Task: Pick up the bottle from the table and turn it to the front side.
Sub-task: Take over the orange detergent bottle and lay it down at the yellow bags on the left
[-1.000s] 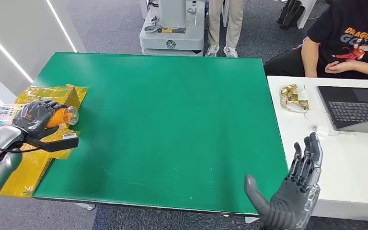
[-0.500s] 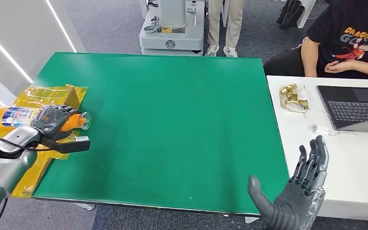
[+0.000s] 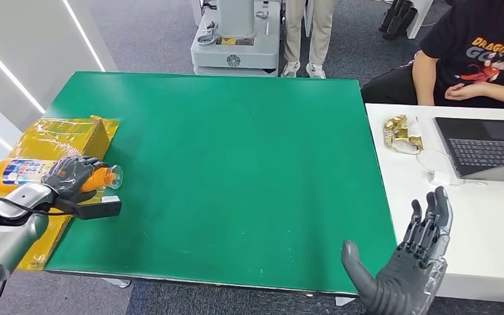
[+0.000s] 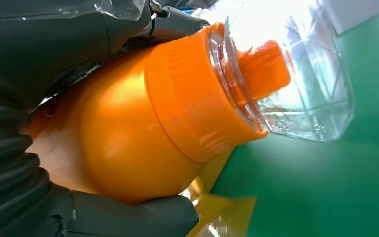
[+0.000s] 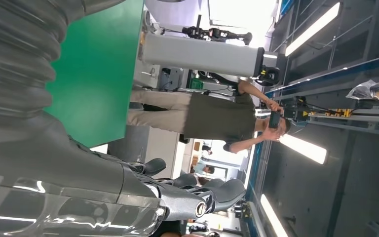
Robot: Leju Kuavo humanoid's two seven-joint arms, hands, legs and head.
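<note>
Head view: your left robot hand (image 3: 69,175) grips the bottle (image 3: 29,172) lying crosswise at the green counter (image 3: 236,170) left edge, cap toward centre; right robot hand (image 3: 407,269) hovers open, well apart. Left wrist view: fingers wrap the orange shoulder, label facing probably hidden.

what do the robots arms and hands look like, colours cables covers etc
Both arms are silver metal. The left hand has dark grey fingers, with a black cable looping over its silver forearm and a flat black piece jutting from the wrist. The right hand is dark grey with a thick thumb and glossy segmented fingers. Both wrist views show a grey ribbed cover.
</note>
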